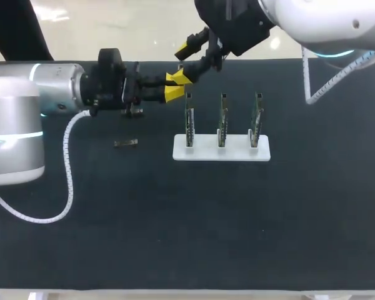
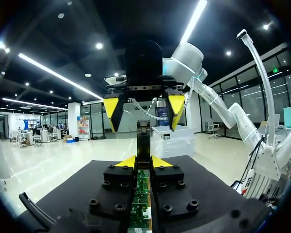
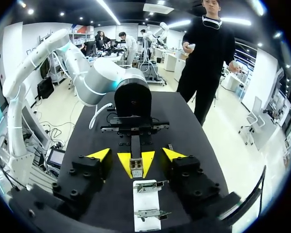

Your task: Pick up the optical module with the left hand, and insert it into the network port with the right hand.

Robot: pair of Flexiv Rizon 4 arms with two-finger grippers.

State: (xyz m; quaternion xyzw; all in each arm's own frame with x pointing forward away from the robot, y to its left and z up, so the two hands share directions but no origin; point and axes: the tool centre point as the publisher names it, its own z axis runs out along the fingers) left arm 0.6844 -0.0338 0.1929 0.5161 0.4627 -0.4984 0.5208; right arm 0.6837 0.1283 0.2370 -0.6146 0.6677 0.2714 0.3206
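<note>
- Above the left end of the white stand [image 1: 237,152], the left gripper [image 2: 144,161] pinches the optical module [image 2: 144,138] between nearly closed tips; the module juts out past them.
- Facing it, the right gripper [image 3: 136,155] is spread wide and holds nothing, its tips flanking the module without touching.
- Head view shows three upright circuit boards [image 1: 222,119] in the stand; the right wrist view shows two. Their print is too small to read.
- A small grey part [image 1: 126,143] lies on the table [image 1: 175,237], left of the stand.
</note>
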